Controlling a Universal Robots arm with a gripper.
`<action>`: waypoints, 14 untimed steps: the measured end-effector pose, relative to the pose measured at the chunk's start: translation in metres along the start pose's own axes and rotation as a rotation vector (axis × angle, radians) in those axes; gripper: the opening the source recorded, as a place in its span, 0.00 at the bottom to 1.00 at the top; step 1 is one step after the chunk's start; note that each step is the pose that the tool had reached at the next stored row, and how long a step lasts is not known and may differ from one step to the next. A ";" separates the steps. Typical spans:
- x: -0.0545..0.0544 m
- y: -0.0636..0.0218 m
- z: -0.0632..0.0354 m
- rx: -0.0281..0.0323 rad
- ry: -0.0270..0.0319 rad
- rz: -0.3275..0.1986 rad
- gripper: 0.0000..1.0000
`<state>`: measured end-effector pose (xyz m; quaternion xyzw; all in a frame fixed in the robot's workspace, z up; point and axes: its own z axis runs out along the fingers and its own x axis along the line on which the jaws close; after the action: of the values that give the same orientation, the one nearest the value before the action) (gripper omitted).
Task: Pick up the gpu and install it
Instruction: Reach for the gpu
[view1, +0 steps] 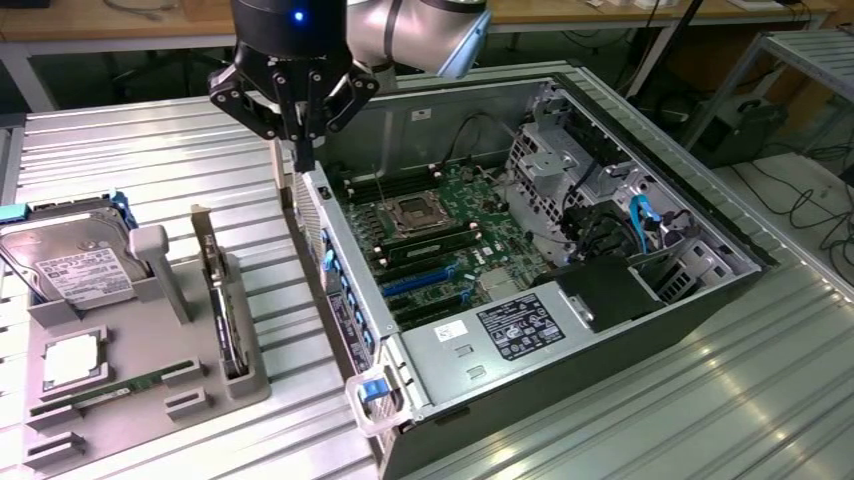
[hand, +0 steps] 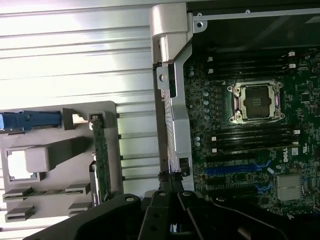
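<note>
The hand (view1: 306, 158) hangs at the upper middle of the exterior view, fingers pressed together with nothing between them, just above the rear wall of the open computer case (view1: 340, 290). The gpu (view1: 220, 300) stands on edge in the grey holder (view1: 134, 335) on the tabletop (view1: 134, 160), lower left, well apart from the hand and near the hard drive (view1: 67, 265).

I work over a ribbed metal table (view1: 160, 160), its slats gleaming pale with glare. Beyond it runs a wooden bench (view1: 120, 20) on light legs. On the exterior view's right, black cables (view1: 810, 205) trail across the grey floor (view1: 761, 180) beside a metal rack (view1: 807, 48).
</note>
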<state>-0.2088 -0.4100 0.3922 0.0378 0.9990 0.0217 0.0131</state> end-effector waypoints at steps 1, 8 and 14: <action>0.001 -0.0002 0.0000 0.0000 0.0000 0.000 0.11; 0.005 -0.0015 -0.0001 0.0000 0.0000 0.000 0.11; 0.008 -0.0026 -0.0002 0.0000 0.0000 0.000 0.11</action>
<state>-0.2174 -0.4120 0.3921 0.0379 0.9990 0.0217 0.0131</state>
